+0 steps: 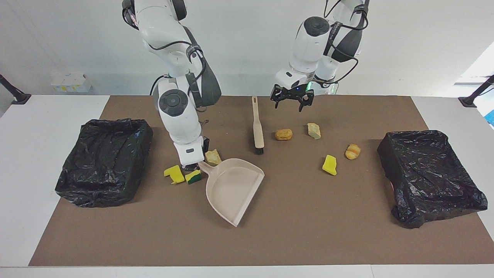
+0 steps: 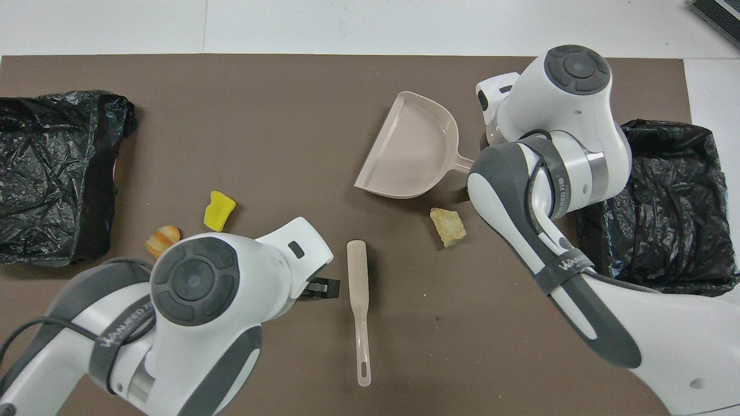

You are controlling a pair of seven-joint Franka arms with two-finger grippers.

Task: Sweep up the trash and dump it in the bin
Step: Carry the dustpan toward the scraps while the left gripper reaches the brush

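your right gripper [image 1: 192, 166] is up above the mat toward the right arm's end, its fingers closed tight on the dustpan [image 1: 231, 187] by the handle; the pan is held over the brown mat [image 1: 270, 239] with its open mouth turned away from the robots and slanted toward the left arm's end. trash relative to the pan: a tan chunk [image 1: 213, 156] lies just beside the handle, nearer to the robots than the pan body; the green-faced sponge [image 1: 193, 177] sits just beside the handle toward the right arm's end, right under your gripper, with a yellow sponge piece [image 1: 174, 173] next to it. none of it is in the pan. the other four scraps lie well apart from the pan toward the left arm's end: a brown chunk [image 1: 283, 134], a pale tan chunk [image 1: 314, 130], a croissant-like piece [image 1: 352, 151], and a yellow sponge [image 1: 329, 165]. the brush [image 1: 257, 125] lies flat on the mat, bristles pointing away from the robots, untouched. your left gripper [image 1: 292, 101] hangs with fingers spread wide, holding nothing, in the air over the mat beside the brush handle. black-lined bins: one [image 1: 104, 162] at the right arm's end, one [image 1: 428, 175] at the left arm's end.
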